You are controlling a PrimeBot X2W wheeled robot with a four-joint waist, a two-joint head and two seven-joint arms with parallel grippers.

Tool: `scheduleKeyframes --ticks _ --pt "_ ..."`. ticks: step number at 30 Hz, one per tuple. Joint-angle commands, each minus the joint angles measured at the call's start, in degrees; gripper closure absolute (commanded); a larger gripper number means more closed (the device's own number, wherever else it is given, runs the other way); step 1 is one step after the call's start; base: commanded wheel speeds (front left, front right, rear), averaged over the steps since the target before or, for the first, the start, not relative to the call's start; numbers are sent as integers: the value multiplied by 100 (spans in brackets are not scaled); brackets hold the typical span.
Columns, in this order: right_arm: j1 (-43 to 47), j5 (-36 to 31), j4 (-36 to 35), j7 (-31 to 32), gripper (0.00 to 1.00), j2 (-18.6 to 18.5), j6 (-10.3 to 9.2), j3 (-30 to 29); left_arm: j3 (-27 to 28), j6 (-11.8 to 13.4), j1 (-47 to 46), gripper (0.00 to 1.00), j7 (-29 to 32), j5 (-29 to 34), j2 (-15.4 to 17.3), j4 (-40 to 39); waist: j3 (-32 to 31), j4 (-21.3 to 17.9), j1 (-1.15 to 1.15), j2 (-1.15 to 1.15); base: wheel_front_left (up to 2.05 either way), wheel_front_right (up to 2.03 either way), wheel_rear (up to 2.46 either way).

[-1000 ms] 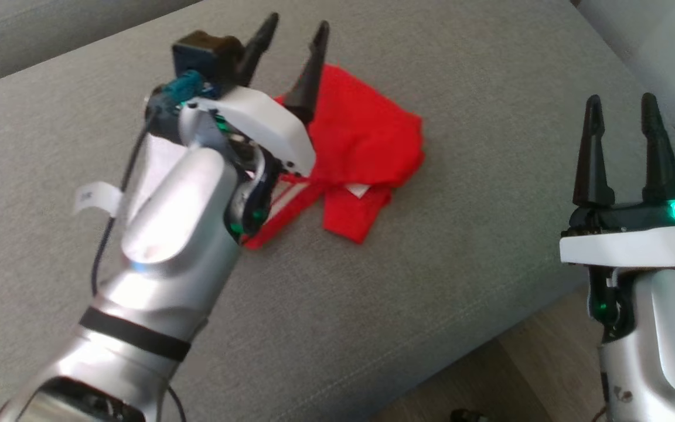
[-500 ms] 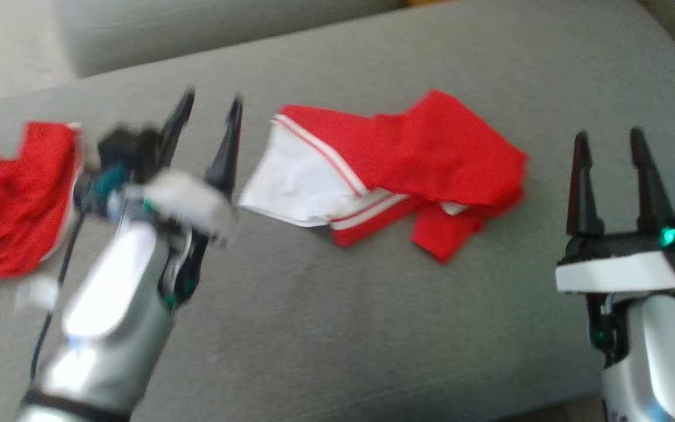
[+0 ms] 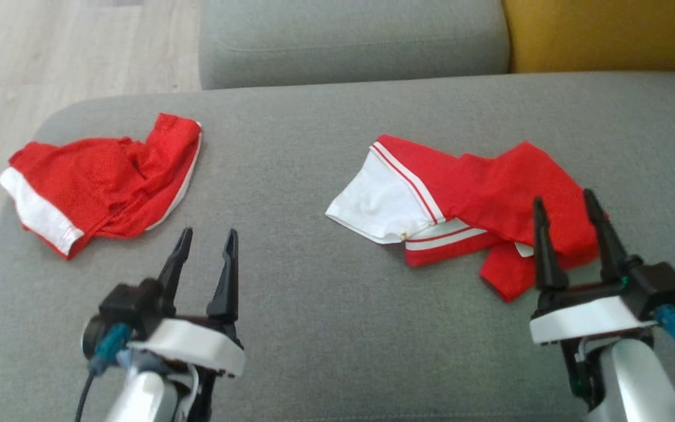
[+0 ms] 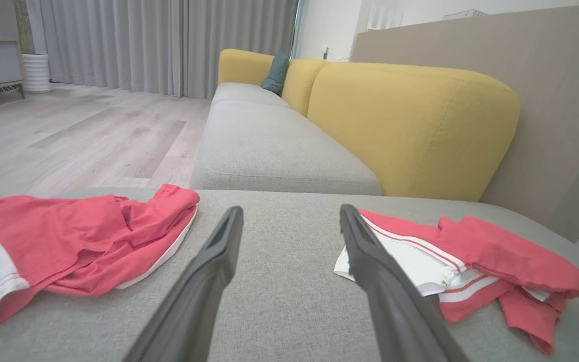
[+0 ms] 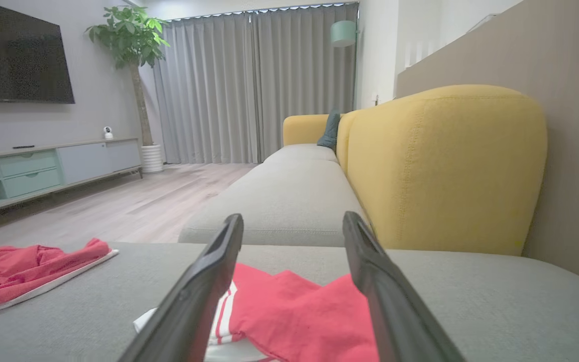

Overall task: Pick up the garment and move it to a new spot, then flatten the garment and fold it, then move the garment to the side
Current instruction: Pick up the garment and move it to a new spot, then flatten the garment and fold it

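A broad grey seat cushion (image 3: 326, 328) with a fine woven texture and rounded corners; two pieces of clothing lie on it, well apart. On the cushion's right half lies the garment (image 3: 490, 187), a crumpled red top of soft knit cloth, bunched into uneven folds; one white sleeve (image 3: 381, 205), flat and roughly four-sided, points toward the cushion's middle and has thin red and white stripes where it meets the red cloth. Near the cushion's left edge lies a pair of red shorts (image 3: 97, 176) of mesh-like fabric, loosely doubled over, with a white band along one hem and a white lining showing at the edge. Behind the cushion's right rear corner rises a smooth mustard-yellow backrest (image 3: 601, 35); beyond its left rear corner runs pale wood-plank flooring (image 3: 50, 58). The left gripper (image 3: 208, 233), two tapering matt-black fingers on a white and black base, hovers over the bare front-left part of the cushion, its fingers spread apart with nothing between them. The right gripper (image 3: 564, 197), of the same build, stands at the cushion's front right, fingers likewise spread and empty, their tips over the garment's red end; they do not touch the cloth.
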Motion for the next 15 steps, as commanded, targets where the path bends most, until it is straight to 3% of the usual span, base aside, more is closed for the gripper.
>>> scheduleKeyframes --ticks 1,9,15 --pt "-112 38 -157 -36 0 -32 -5 166 310 4 -234 0 -69 57 -18 -261 -37 44 0 0 0 0 0" --pt "-132 -146 -51 -19 0 -32 -5 385 655 -379 -70 0 -69 387 -383 -315 30 278 0 0 0 0 0" --pt "-446 -823 348 297 0 -36 -5 1071 728 -601 -169 0 -70 496 -559 -167 274 646 0 0 0 0 0"
